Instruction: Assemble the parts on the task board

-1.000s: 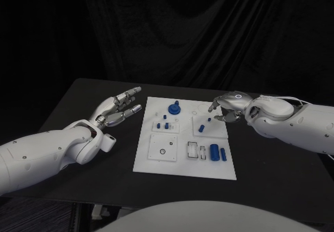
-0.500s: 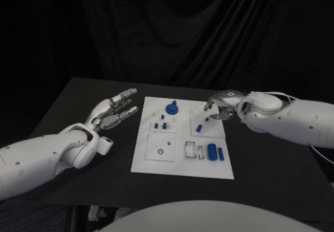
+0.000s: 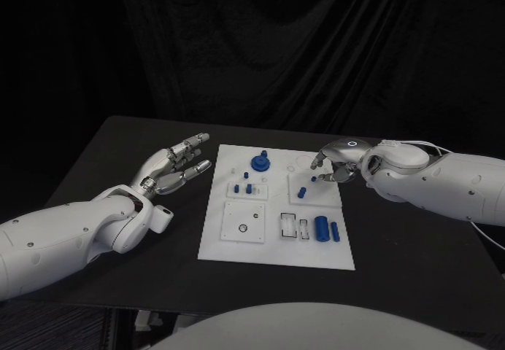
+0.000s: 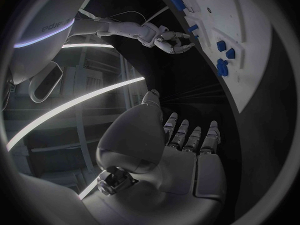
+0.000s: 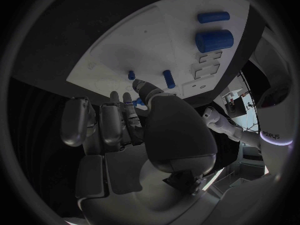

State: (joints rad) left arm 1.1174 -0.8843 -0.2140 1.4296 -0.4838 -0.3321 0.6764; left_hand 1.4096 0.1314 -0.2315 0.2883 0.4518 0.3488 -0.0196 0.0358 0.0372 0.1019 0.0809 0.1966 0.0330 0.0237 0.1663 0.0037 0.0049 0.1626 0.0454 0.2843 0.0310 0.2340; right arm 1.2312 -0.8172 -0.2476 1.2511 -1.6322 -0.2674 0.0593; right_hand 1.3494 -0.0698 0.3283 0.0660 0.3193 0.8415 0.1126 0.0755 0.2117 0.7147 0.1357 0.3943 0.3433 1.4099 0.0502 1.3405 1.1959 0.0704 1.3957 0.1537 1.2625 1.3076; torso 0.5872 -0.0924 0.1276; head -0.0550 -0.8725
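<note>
The white task board (image 3: 237, 244) lies in the middle of the table. On it are a round blue part (image 3: 261, 162), small blue pegs (image 3: 244, 188), a slanted blue peg (image 3: 302, 193) and two blue cylinders (image 3: 326, 228). My right hand (image 3: 335, 164) hovers over the board's far right corner with its fingers curled in. One fingertip (image 5: 142, 85) points close to a tiny blue peg (image 5: 132, 75), and I see nothing held. My left hand (image 3: 174, 169) hangs just left of the board's far edge, fingers spread and empty. In the left wrist view the left hand (image 4: 181, 150) appears flat.
The black table (image 3: 126, 146) extends on both sides of the board. Rectangular slots (image 3: 295, 226) and a plate with a round hole (image 3: 245, 220) lie in the board's near half. My two forearms cross the table's left and right sides.
The view has shifted slightly. My right hand stays over the far right corner, barely moved, and my left hand keeps its place.
</note>
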